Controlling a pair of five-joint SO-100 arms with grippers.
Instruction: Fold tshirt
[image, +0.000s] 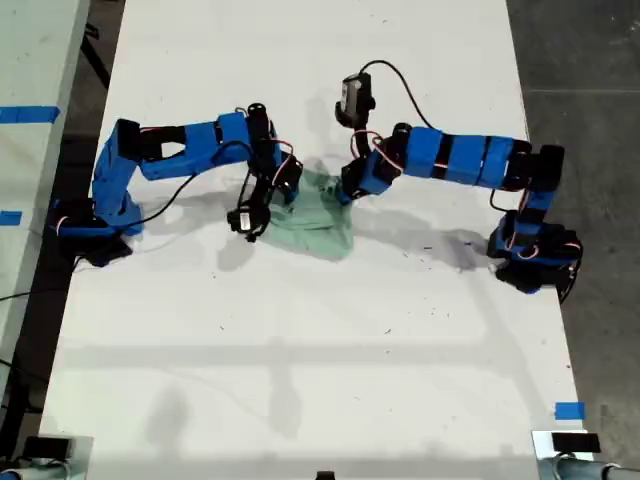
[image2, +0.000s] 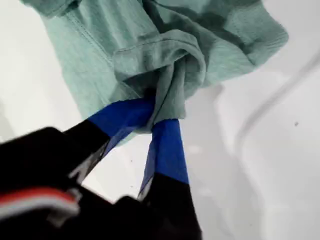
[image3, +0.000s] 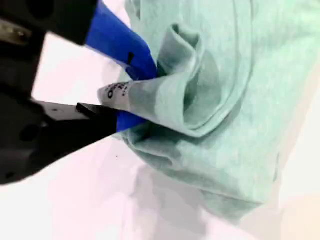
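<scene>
Pinching, my first gripper (image2: 156, 116): blue-taped fingers closed on a gathered fold of the tshirt (image2: 150, 45); cloth bunched between the tips and spreading away from them.
Pinching, my second gripper (image3: 140, 95): blue fingers pressed together on a rolled edge of the tshirt (image3: 225, 100), right at the small white label (image3: 116, 94); print on the label too blurred to read.
Tshirt, place: crumpled in a small heap (image: 322, 222) on the white table (image: 300, 340), a little above the middle of the exterior view, between the two arm ends.
Tshirt, shape: pale mint green, heavily folded on itself; seams and hems visible in both wrist views; not spread flat.
Arm at the exterior view's left (image: 190, 140): blue, base near the table's left edge, reaching in to the heap's left side.
Arm at the exterior view's right (image: 460, 158): blue, base near the table's right edge, reaching in to the heap's upper right side.
Which arm is first or second: cannot tell from the wrist views.
Table surface: white, shadows of the arms and cables across it.
Blue tape mark (image: 569, 410): near the lower right corner of the exterior view, well apart from the cloth.
</scene>
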